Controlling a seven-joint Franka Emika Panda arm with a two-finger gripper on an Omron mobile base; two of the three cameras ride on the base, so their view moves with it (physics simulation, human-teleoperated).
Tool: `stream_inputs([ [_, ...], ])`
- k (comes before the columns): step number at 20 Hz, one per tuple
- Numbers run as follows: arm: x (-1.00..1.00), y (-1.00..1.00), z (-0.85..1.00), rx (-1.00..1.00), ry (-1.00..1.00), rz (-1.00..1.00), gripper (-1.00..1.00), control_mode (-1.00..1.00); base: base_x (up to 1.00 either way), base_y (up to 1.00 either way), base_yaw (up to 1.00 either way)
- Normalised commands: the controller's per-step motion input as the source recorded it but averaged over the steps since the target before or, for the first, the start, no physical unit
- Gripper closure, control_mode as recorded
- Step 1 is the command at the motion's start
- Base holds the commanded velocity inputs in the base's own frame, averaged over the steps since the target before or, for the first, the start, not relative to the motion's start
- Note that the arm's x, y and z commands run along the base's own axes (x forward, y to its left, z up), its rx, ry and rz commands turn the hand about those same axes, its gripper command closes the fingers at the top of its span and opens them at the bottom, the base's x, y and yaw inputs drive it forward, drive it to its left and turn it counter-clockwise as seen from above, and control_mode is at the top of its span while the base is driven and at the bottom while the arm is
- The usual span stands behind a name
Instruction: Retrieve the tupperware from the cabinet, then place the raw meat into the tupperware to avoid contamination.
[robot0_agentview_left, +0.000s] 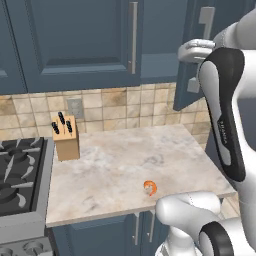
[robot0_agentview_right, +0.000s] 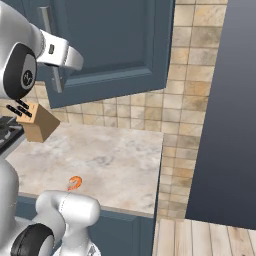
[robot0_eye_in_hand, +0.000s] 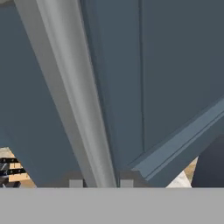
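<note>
The cabinet door hangs partly swung open above the counter, its edge seen on the right as the door. My gripper is shut on the door's long silver handle, which runs up between the fingertips. The same gripper sits mid-way along the handle, where the gripper meets it. The raw meat, a small orange shrimp, lies near the counter's front edge, also seen as the shrimp. The tupperware is out of view.
A wooden knife block stands at the counter's back left by the stove; the block is well to the left of my arm. A closed wall cabinet door sits to the left. A dark tall panel bounds the right.
</note>
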Motion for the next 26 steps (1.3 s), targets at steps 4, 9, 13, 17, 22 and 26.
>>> stream_inputs([
  [4, -0.27, -0.11, 0.00, 0.00, 0.00, -0.02, -1.00, -1.00, 0.00, 0.00, 0.00],
  [9, -0.21, -0.02, 0.00, 0.00, -0.01, 0.00, -1.00, -1.00, 0.00, 0.00, 0.00],
  [13, -0.36, -0.01, 0.00, 0.00, -0.01, -0.02, -1.00, -1.00, 0.00, 0.00, 0.00],
  [17, -0.44, 0.05, 0.06, -0.03, 0.00, 0.00, -1.00, -1.00, 0.00, 0.00, 0.00],
  [22, -0.47, 0.31, 0.04, -0.17, 0.00, 0.00, -1.00, -1.00, 0.00, 0.00, 0.00],
  [26, -0.15, 0.61, -0.03, -0.32, 0.07, 0.00, -1.00, -1.00, 0.00, 0.00, 0.00],
])
